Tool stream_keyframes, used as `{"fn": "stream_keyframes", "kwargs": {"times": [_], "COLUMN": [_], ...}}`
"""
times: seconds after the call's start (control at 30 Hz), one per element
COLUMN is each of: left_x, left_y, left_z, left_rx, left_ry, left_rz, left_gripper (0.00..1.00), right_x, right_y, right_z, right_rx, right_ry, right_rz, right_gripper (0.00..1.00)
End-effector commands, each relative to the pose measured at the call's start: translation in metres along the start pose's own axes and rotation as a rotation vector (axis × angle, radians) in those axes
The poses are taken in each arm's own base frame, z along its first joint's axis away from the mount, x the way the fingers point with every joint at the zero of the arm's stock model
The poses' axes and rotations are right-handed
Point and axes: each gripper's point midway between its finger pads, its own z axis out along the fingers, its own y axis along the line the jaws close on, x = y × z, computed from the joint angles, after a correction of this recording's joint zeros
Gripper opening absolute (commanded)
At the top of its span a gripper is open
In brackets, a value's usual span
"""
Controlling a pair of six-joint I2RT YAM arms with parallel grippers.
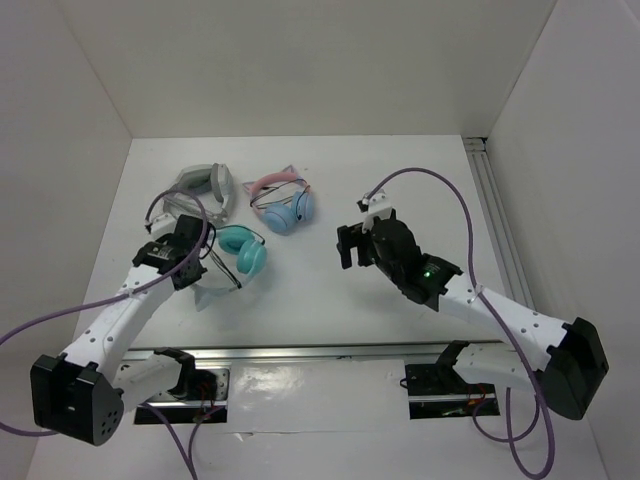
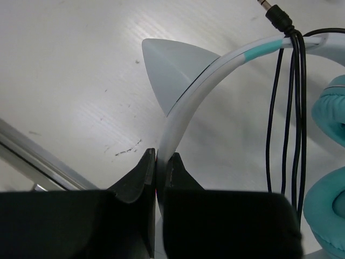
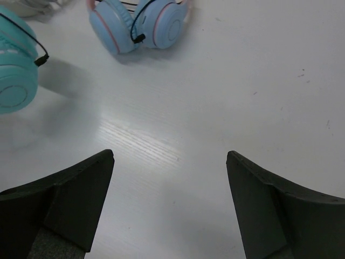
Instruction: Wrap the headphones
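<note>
The headphones [image 1: 243, 254] with teal ear cups lie left of the table's middle. My left gripper [image 1: 188, 268] is shut on their pale cat-ear headband [image 2: 183, 108]. In the left wrist view the jaws [image 2: 160, 156] pinch the band just below a cat ear [image 2: 172, 70]. The thin black cable [image 2: 291, 108] hangs in several strands over the band, its plug [image 2: 275, 13] free at the top, beside the teal cups [image 2: 331, 162]. My right gripper [image 1: 348, 247] is open and empty over bare table, right of the headphones. A teal cup [image 3: 13, 70] shows at the right wrist view's left edge.
Pink-band blue-cup headphones [image 1: 283, 203] lie behind the teal pair and also show in the right wrist view [image 3: 137, 24]. Grey-white headphones [image 1: 200, 190] lie at the back left. White walls enclose the table; a metal rail [image 1: 330, 352] runs along the near edge.
</note>
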Motion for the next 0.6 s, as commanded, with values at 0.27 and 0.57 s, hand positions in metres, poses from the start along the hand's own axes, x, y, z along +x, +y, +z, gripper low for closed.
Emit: {"fn": "stream_keyframes", "kwargs": {"times": [0.27, 0.57], "left_x": [0.034, 0.047], "left_y": [0.057, 0.082], "left_z": [0.044, 0.064], "left_rx": [-0.367, -0.49], "left_ry": [-0.016, -0.006], "left_rz": [-0.527, -0.684], "left_gripper": [0.0, 0.0], "right_x": [0.002, 0.013], "right_y": [0.04, 0.051], "right_z": [-0.021, -0.025], "right_rx": [-0.131, -0.158], "right_ry": [-0.035, -0.019], "right_rz": [-0.004, -0.027], "right_gripper": [0.92, 0.92]}}
